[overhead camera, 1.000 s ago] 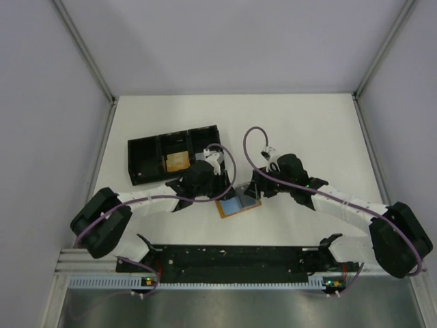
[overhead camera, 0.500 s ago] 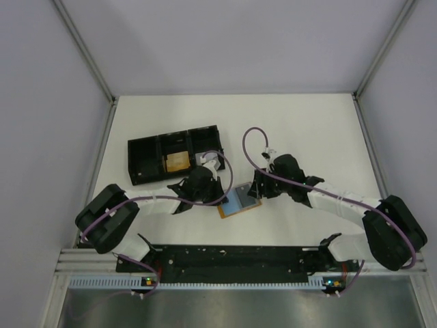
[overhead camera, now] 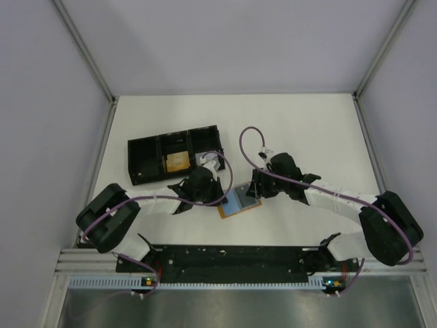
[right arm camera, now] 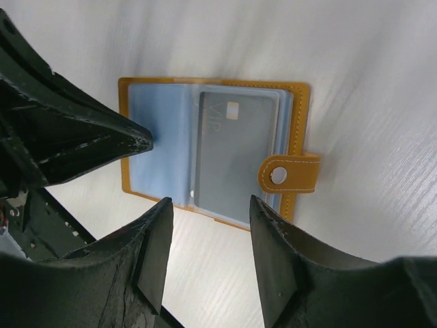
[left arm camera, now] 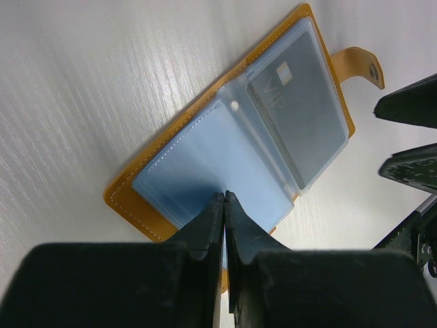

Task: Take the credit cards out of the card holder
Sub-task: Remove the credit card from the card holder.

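Note:
The orange-tan card holder [overhead camera: 240, 203] lies open on the table between my grippers. It shows in the left wrist view [left arm camera: 127, 199] with pale blue plastic sleeves [left arm camera: 198, 160] inside. A grey credit card [left arm camera: 300, 102] sits in the sleeve on the tab side, also seen in the right wrist view [right arm camera: 235, 150]. The snap tab [right arm camera: 290, 174] sticks out over that edge. My left gripper [left arm camera: 225, 195] is shut, its tips resting on the blue sleeves of the other half. My right gripper [right arm camera: 210, 201] is open and empty, just off the holder's edge near the card.
A black three-compartment tray [overhead camera: 143, 158] stands at the back left, with an orange-tan item [overhead camera: 177, 162] in its middle compartment. Grey walls enclose the white table. The right gripper's fingers [left arm camera: 410, 102] show at the right edge of the left wrist view.
My left gripper has come down and forward onto the holder's blue sleeves. My right gripper has come down slightly. The holder has stayed put.

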You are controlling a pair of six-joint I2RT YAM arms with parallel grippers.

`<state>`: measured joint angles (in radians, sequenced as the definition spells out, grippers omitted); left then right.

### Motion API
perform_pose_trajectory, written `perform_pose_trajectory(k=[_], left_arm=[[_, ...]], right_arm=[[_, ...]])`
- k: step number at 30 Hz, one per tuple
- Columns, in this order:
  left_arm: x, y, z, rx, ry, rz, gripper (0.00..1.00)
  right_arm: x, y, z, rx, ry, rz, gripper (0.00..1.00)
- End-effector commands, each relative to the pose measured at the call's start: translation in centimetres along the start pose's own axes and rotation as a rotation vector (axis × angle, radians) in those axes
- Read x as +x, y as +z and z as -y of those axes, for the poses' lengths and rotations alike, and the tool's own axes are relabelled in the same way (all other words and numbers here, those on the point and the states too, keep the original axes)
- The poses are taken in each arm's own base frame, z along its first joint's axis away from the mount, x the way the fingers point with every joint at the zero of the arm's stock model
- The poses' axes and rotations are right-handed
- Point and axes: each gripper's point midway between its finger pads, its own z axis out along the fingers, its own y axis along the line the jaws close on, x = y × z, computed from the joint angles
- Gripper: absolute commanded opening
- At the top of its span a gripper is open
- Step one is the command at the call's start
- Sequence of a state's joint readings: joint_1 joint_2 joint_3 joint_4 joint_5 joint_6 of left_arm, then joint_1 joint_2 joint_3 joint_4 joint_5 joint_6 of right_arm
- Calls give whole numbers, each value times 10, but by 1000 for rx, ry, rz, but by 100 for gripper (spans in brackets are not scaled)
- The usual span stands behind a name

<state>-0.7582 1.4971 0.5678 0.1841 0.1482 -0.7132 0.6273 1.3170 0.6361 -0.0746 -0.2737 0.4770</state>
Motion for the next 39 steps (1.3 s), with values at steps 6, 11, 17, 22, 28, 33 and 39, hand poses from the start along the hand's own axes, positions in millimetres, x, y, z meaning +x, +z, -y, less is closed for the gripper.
perform_pose_trajectory(k=[6,11,17,22,28,33,39], left_arm=[[9,1,-9,-23,-5,-21,6],[9,2,-8,-19,-5,-24,6],[10,2,-7,-13,-4,-27,6],[10,2,-5,-6,-4,-33,6],[11,3,-4,-2,-6,-39,6],[11,4,-4,0,-6,-42,6],[11,4,-4,1,-6,-43,6]], right_arm=[[6,15,1,9,33,-37,46],[13,18,9,38,39,-55,45],[18,22,12,41,40,-77,45],[21,24,10,29,40,-89,41],[17,22,2,-10,42,-81,31],[8,16,-8,-43,33,-59,30],[-1,9,-25,-110,28,-35,30]])
